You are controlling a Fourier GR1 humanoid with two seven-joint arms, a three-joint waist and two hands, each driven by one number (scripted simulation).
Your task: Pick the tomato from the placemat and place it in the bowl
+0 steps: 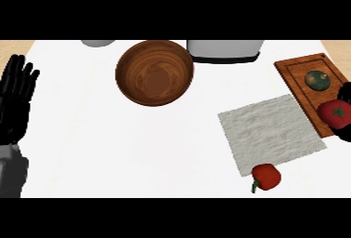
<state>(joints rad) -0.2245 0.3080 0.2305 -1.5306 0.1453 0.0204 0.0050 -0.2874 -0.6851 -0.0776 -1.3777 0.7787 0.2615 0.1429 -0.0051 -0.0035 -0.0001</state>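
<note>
At the right edge of the frame, the right hand (345, 108) has its fingers curled round the tomato (335, 113), over the wooden board (302, 76) beside the placemat (270, 132). The bowl (155, 72) sits upper center on the counter (137, 153). The left hand (15, 97) rests at the left edge, fingers straight.

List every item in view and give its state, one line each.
Wooden bowl: upright, nothing in it.
Tomato: in the right hand, off the placemat, over the cutting board's edge.
Right hand: curled round the tomato, mostly out of view.
Left hand: open, resting at the left edge.
Placemat: flat, bare.
Red pepper: lying at the placemat's near corner.
Cutting board: carries a dark green round item.
</note>
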